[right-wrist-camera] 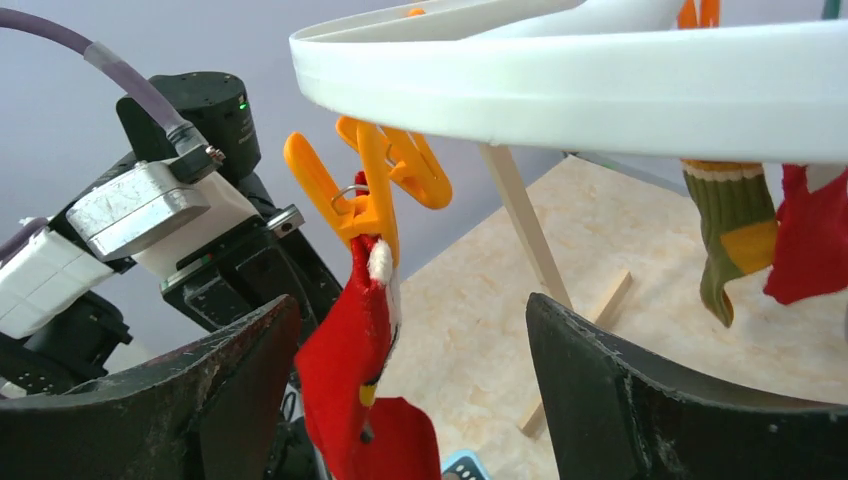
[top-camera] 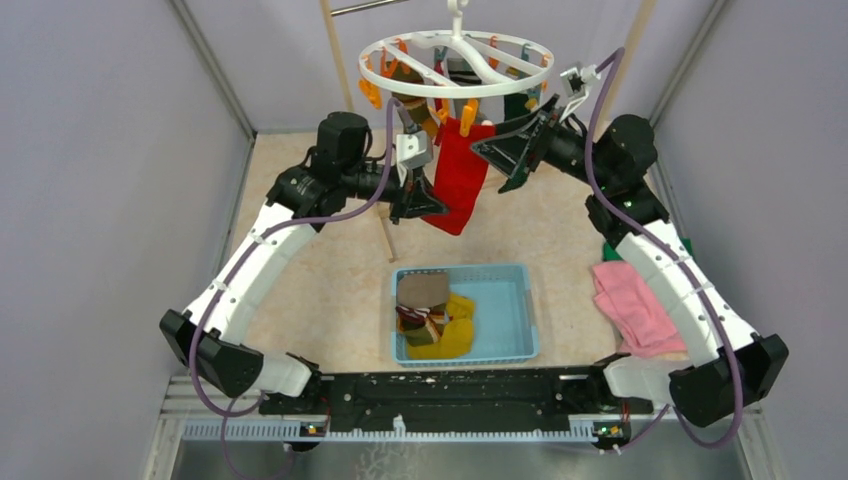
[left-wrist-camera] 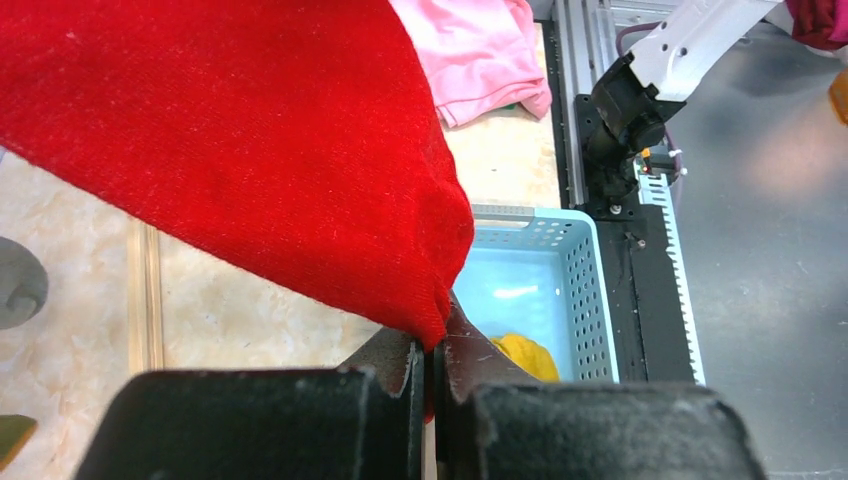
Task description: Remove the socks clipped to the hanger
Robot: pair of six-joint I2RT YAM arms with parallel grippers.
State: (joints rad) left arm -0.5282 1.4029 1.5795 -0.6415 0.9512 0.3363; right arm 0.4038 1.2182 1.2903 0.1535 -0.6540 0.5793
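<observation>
The white round hanger (top-camera: 455,60) hangs at the back with orange and teal clips; its ring (right-wrist-camera: 620,80) fills the top of the right wrist view. A red sock (top-camera: 460,170) hangs from an orange clip (right-wrist-camera: 365,195). My left gripper (top-camera: 432,205) is shut on the red sock's lower edge (left-wrist-camera: 300,170), jaws pinching the fabric. My right gripper (top-camera: 510,160) is open, its fingers (right-wrist-camera: 640,400) on either side of the red sock (right-wrist-camera: 350,370) just below the clip. An olive striped sock (right-wrist-camera: 730,230) and another red sock (right-wrist-camera: 810,240) hang further round.
A light blue basket (top-camera: 520,315) sits at centre front with a mustard yellow sock (top-camera: 455,335) and brown striped socks (top-camera: 420,300) inside. Pink cloth (top-camera: 630,305) and green cloth lie at the right. Wooden rack posts (top-camera: 340,50) stand behind.
</observation>
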